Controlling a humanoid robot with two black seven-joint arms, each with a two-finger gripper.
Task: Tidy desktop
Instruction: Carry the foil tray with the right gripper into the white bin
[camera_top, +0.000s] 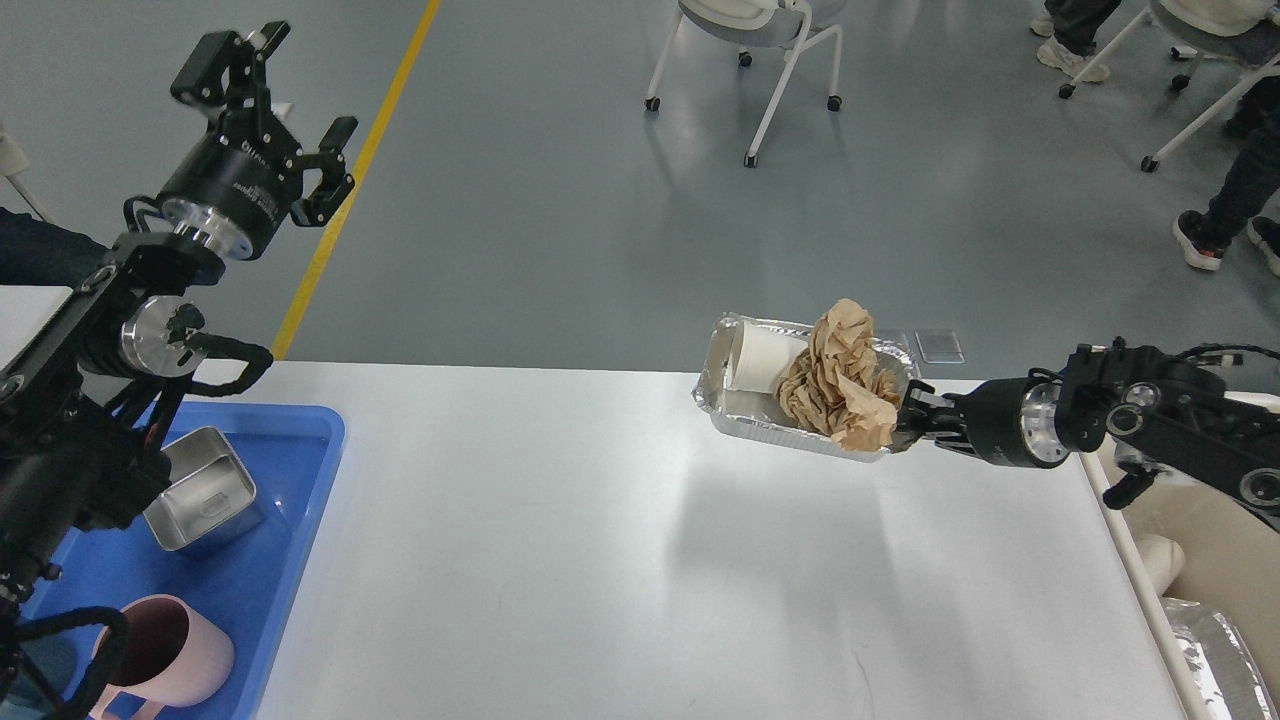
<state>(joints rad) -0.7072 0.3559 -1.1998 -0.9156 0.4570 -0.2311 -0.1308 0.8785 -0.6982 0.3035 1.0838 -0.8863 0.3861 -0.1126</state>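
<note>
The white desktop (600, 550) fills the lower middle of the head view. My right gripper (912, 417) is shut on the right end of a foil tray (770, 425) and holds it tilted above the desktop's far right part. The foil tray holds a white paper cup (760, 362) lying on its side and a crumpled brown paper (840, 378). My left gripper (290, 90) is raised high at the far left, off the desktop, open and empty.
A blue tray (275, 570) at the left edge holds a square metal container (205, 492) and a pink mug (165, 655). A beige bin (1225, 570) at the right edge holds foil (1215, 650). Chairs and people's feet are on the floor beyond.
</note>
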